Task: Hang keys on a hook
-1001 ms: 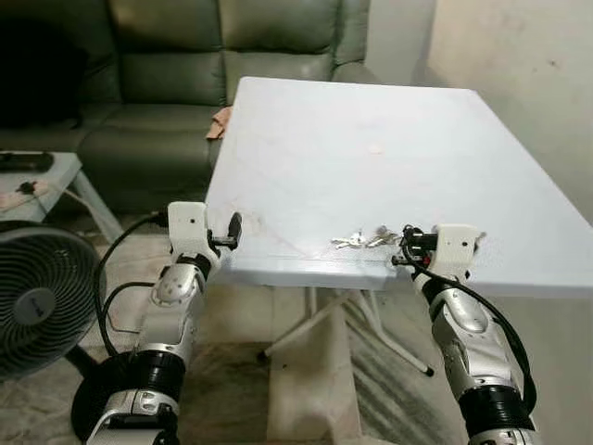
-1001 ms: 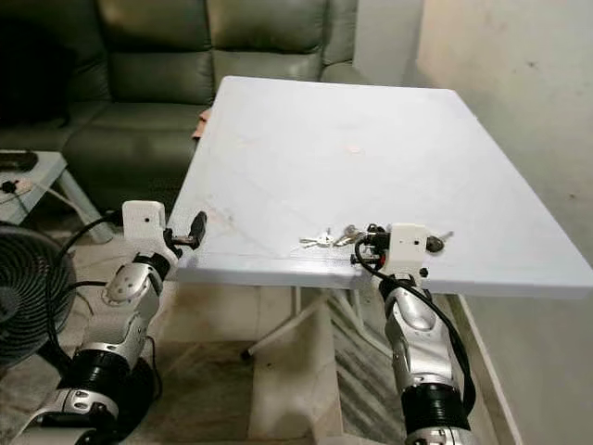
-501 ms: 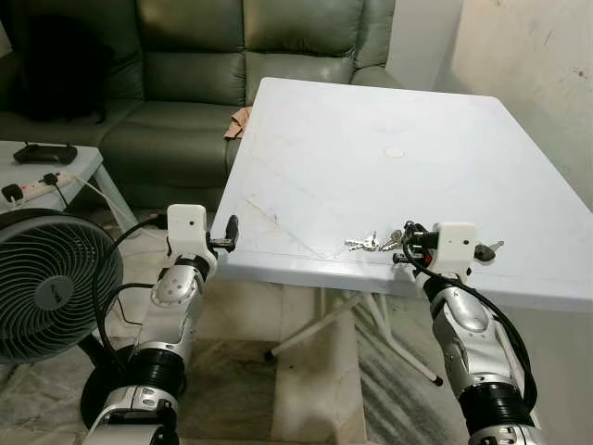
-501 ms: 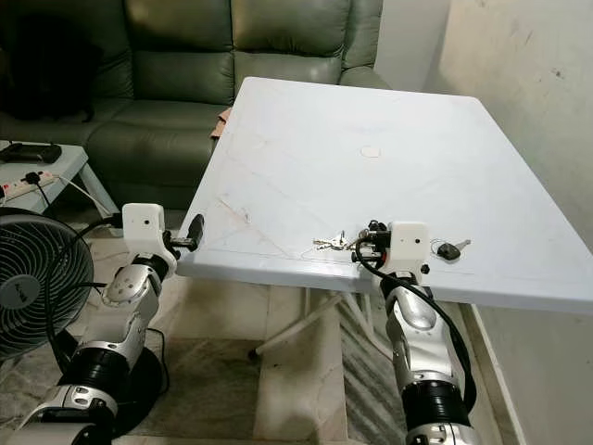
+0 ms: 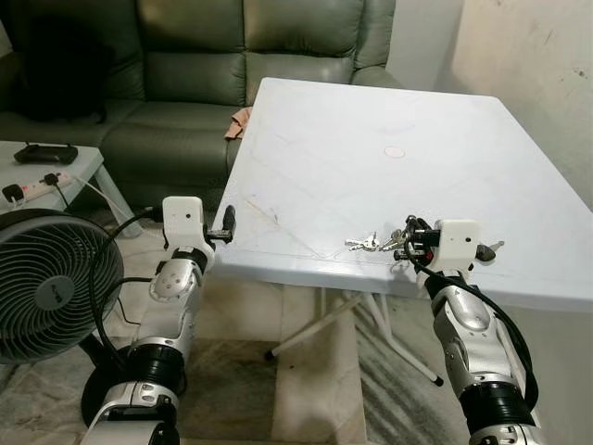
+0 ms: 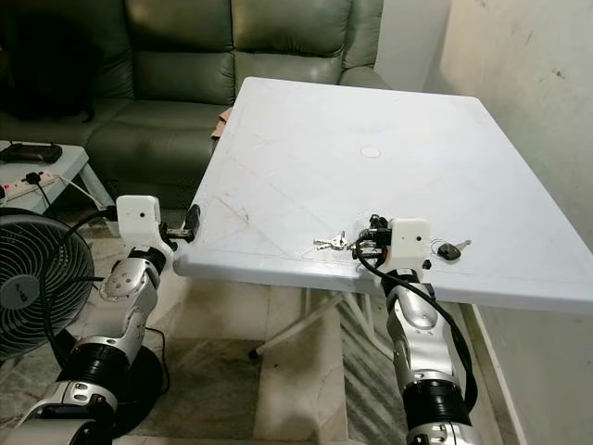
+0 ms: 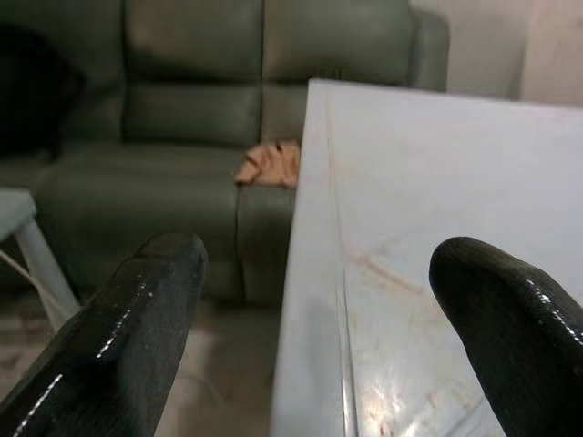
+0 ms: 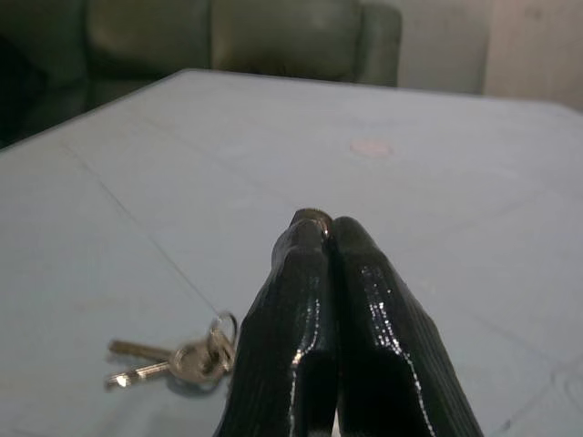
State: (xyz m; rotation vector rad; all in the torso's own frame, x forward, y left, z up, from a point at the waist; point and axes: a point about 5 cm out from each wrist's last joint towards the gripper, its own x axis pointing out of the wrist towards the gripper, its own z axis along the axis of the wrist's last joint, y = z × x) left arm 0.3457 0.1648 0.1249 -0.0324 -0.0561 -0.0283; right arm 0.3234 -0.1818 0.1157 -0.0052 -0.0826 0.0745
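Your right tool (image 5: 409, 238) sits pressed together over the white surface (image 5: 371, 158) near its front edge, with the bunch of keys (image 5: 369, 244) lying just beside it at nine o'clock. Your left tool (image 5: 225, 222) is spread at the surface's left corner.
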